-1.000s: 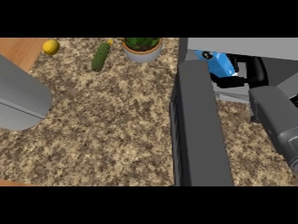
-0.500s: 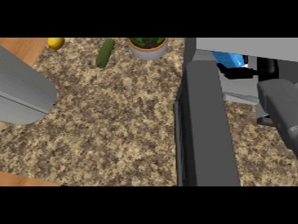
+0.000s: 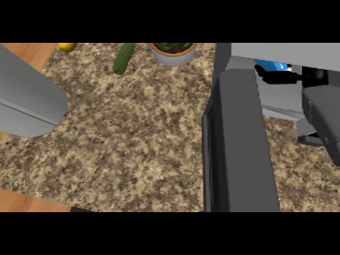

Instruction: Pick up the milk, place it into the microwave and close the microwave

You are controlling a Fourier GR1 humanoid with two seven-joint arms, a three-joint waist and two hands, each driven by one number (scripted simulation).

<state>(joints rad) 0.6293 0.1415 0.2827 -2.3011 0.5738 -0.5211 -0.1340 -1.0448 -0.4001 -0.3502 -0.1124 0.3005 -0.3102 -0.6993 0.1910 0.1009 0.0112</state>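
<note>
Milk [image 3: 272, 65] is just inside the microwave [image 3: 290, 52], with the right hand [image 3: 281, 78] curled round its lower part. I'd guess the carton is light but squashy with smooth sides, so grab it across the body, not the top. Left hand's out of view.

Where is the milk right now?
Upper right of the head view: the milk is inside the microwave, past its open door, with the right hand curled on it.
</note>
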